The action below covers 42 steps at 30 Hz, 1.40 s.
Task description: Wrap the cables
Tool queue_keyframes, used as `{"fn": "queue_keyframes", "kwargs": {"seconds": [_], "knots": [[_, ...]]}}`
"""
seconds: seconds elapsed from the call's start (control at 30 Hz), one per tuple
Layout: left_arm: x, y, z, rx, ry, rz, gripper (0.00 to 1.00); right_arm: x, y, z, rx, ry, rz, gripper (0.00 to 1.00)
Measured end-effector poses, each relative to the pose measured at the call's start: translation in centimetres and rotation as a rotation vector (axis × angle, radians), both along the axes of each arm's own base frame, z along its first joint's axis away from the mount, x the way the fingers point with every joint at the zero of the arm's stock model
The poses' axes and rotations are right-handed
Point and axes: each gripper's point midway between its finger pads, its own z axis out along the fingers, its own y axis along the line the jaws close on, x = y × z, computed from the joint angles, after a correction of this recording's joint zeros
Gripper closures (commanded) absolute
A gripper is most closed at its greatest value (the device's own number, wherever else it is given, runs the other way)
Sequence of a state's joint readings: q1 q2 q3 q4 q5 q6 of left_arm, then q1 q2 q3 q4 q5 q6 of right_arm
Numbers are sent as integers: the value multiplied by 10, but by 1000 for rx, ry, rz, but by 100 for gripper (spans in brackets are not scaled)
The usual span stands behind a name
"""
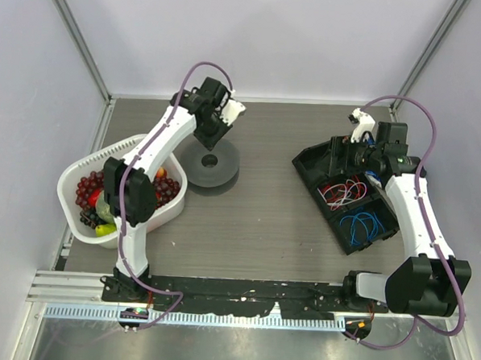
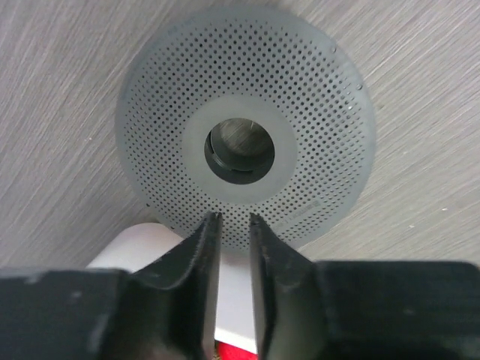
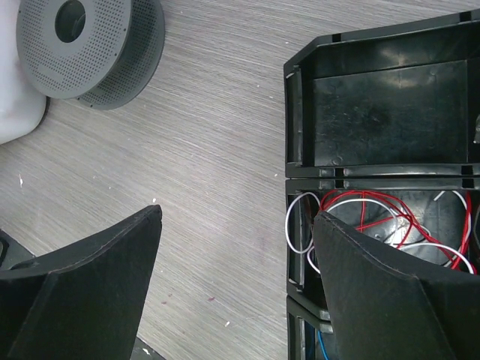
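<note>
Left gripper, fingers narrowed to a slim gap with nothing between them, hung over the middle of a grey perforated spool that lay flat on the wood-grain table. Right gripper, which we found spread wide and holding nothing, was poised above the table at the left wall of a black compartmented tray. One of its fingers hid part of the middle compartment. We located the blue cables loosely coiled in the tray's compartment nearest the arm bases, well apart from the spool and touched by neither gripper. Red and white wires filled the middle compartment. A white basket of fruit sat just left of the spool, and the left arm crossed above it.
</note>
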<state>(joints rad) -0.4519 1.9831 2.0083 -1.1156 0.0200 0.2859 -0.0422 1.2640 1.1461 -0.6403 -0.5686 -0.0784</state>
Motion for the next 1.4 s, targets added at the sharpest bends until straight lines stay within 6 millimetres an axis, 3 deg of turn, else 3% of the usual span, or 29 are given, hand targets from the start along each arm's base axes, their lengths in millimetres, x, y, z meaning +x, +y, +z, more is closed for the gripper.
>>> {"fn": "queue_keyframes", "kwargs": {"seconds": [0.2,0.43,0.6,0.77,0.87,1.07,1.17,1.27,1.4], "knots": [[3,6,-34,88,22,-17,95,0,1,1,3,-3,2,14],[8,6,-81,135,75,-50,96,0,0,0,2,-2,-1,14],[3,6,-104,152,107,-71,97,2,-5,0,-10,-3,-22,13],[-14,-5,-127,152,138,-114,97,7,-16,5,-22,-13,-61,13],[-46,-22,-139,139,189,-170,96,10,-23,6,-33,-14,-85,13],[-109,-83,-138,25,282,-280,92,12,-33,-2,-60,10,-128,12],[-128,-105,-131,-23,304,-319,87,11,-40,-7,-69,37,-148,12],[-136,-114,-123,-53,315,-336,80,12,-44,-7,-74,49,-156,12],[-127,-120,-102,-77,294,-322,65,9,-47,-1,-95,52,-140,12]]}}
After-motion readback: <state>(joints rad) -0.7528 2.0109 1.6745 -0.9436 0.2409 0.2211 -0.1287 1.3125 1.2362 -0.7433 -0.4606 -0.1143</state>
